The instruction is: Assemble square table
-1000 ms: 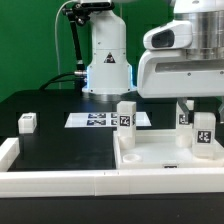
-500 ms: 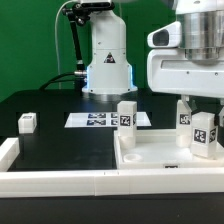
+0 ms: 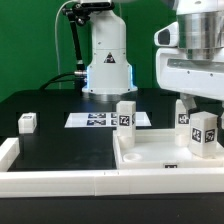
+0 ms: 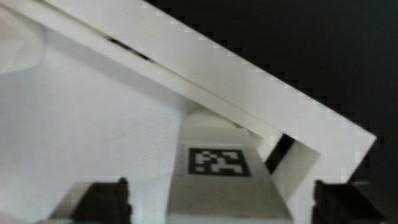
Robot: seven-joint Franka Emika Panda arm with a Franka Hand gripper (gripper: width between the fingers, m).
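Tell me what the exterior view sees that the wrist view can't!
Only the exterior view shows the robot's base, the marker board, a loose leg lying apart and three upright legs. Only the wrist view shows the gripper open, fingertips either side of one tagged leg. Both show the square tabletop and tagged legs.

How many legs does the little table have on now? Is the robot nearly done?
Nearly. Done: the first leg and second leg stand upright on the tabletop. In hand: the open end effector straddles the third leg, also upright there. Left: the fourth leg sits loose on the black table, at the exterior view's left. Tightness can't be judged.
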